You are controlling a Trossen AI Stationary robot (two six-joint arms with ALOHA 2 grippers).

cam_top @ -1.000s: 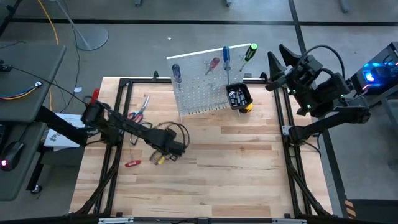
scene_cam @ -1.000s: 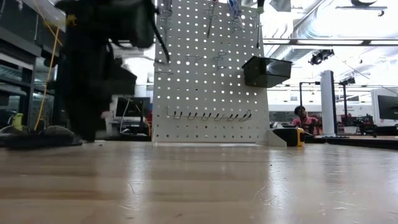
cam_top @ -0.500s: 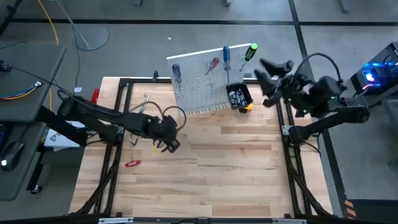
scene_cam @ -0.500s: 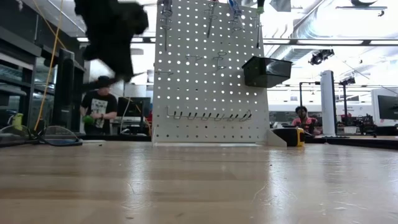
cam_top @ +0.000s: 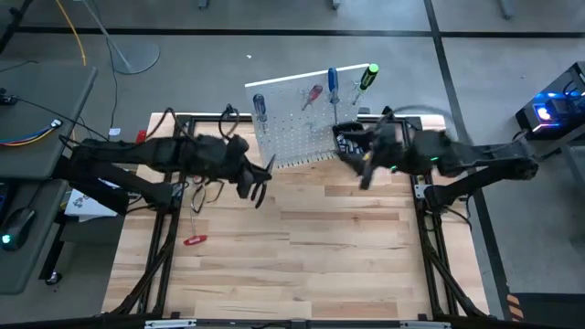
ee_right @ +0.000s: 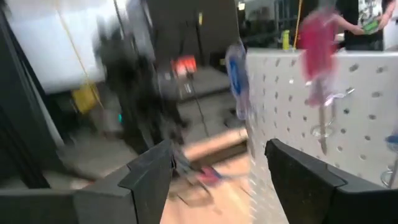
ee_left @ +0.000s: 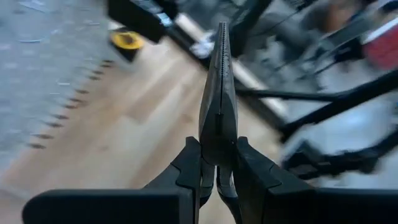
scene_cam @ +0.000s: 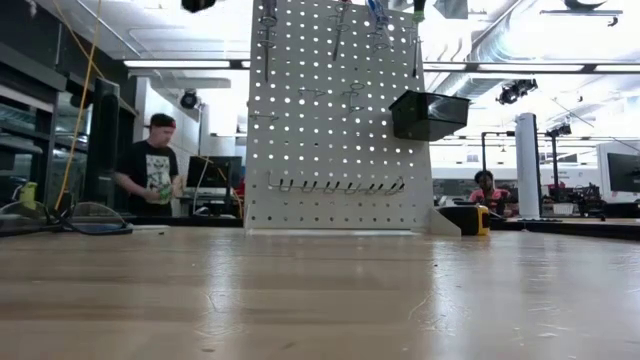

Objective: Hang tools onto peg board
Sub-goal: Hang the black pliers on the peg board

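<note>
Left gripper point(ee_left: 217, 171): pinching the handles of dark long-nose pliers point(ee_left: 218, 93), their closed jaws pointing forward; raised over the table's far left, just left of the peg board.
Right gripper point(ee_right: 217, 165): fingers spread wide, holding nothing; just right of the board, near the black bin point(cam_top: 350, 140).
Peg board point(scene_cam: 340, 130): white, upright at the far middle of the wooden table point(cam_top: 311, 247).
Hung tools: blue screwdrivers point(cam_top: 332, 82), a red one and a green-black one along the board's top.
Table tools: a red-handled tool point(cam_top: 194, 240) lies near left.

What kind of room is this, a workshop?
Probably a robotics lab or workshop: two robot arms work at a wooden table, a white peg board holds tools, and a person stands among benches and equipment behind.
</note>
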